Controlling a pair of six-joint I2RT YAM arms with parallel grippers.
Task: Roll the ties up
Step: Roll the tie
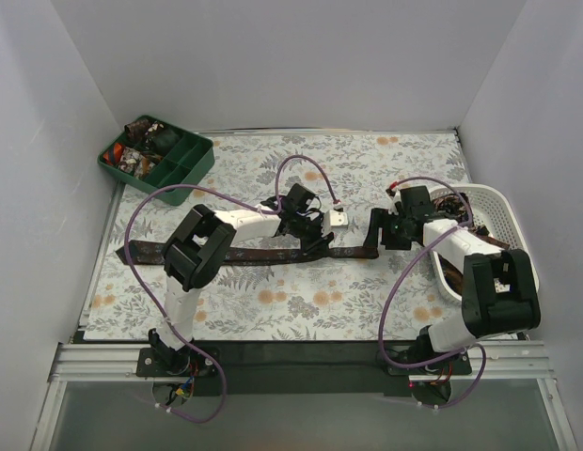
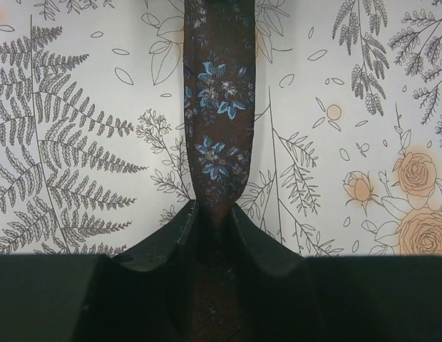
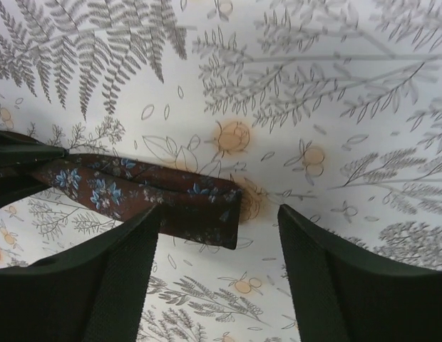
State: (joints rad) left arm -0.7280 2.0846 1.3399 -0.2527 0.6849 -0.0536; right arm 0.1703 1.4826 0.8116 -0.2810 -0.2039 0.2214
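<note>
Looking down at the table, 1 long brown tie [image 1: 259, 255] with small pale flowers lies flat on the flowery tablecloth [image 1: 367, 301]. It runs straight across from 9 o'clock to 3 o'clock, roughly through the middle. The wide pointed end sits out at the 9 o'clock side, and the narrow end stops just short of the basket.

The left gripper [image 1: 318, 239] is down on the tie a bit past centre toward 3 o'clock. In its wrist cam, the tie [image 2: 217, 107] comes in from 12 o'clock and goes right into the left gripper [image 2: 214, 210], which is pinched tight on it, with the fabric bunching where it's squeezed.

The right gripper [image 1: 378, 241] is at the narrow end. Its own cam shows the tie [image 3: 199, 203] coming in from 9 o'clock, with the end folded back on itself. The right gripper [image 3: 219, 215] has its fingers [image 3: 128, 271] spread wide, 1 on each side of that folded tip, not clamping anything.

A white lattice basket [image 1: 494, 195] is at 3 o'clock with some dark fabric [image 1: 451, 201] in it, mostly hidden by the arm. A dark green divided tray [image 1: 199, 162] sits at 10 o'clock with small dark bundles inside. Can't tell what they are from here.
</note>
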